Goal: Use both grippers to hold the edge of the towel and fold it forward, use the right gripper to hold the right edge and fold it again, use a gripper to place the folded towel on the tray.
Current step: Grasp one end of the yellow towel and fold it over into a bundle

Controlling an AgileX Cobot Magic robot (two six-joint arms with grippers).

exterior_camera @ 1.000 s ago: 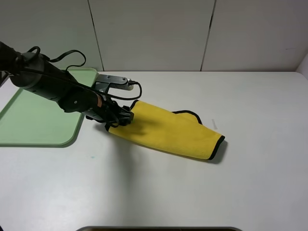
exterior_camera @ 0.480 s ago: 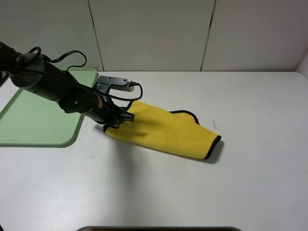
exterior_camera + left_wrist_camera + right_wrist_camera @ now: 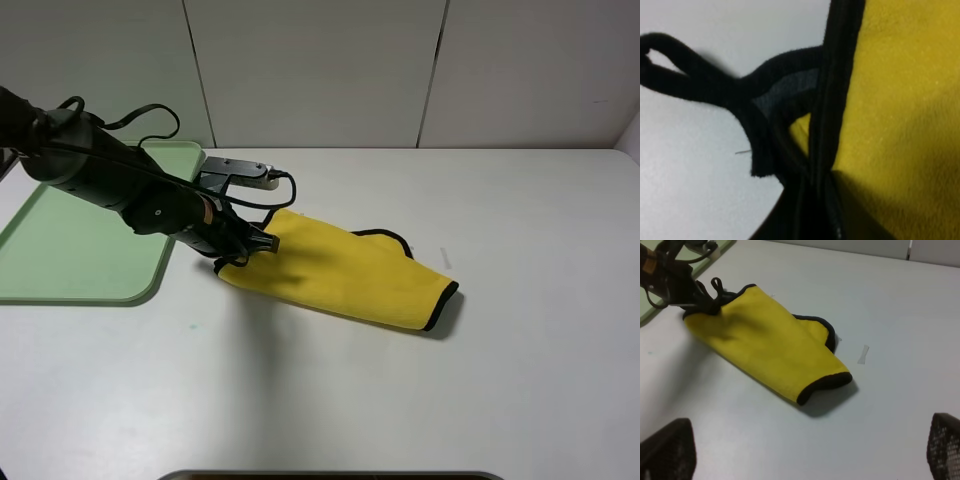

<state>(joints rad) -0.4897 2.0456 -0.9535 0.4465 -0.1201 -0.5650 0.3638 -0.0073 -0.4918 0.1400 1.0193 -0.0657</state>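
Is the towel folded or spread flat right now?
Folded: the towel is a narrow doubled strip, with a second black-trimmed layer showing behind its far edge.

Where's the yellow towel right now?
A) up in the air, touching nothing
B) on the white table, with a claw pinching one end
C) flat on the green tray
B: the towel lies folded on the table, beside the tray, with the left gripper shut on its end.
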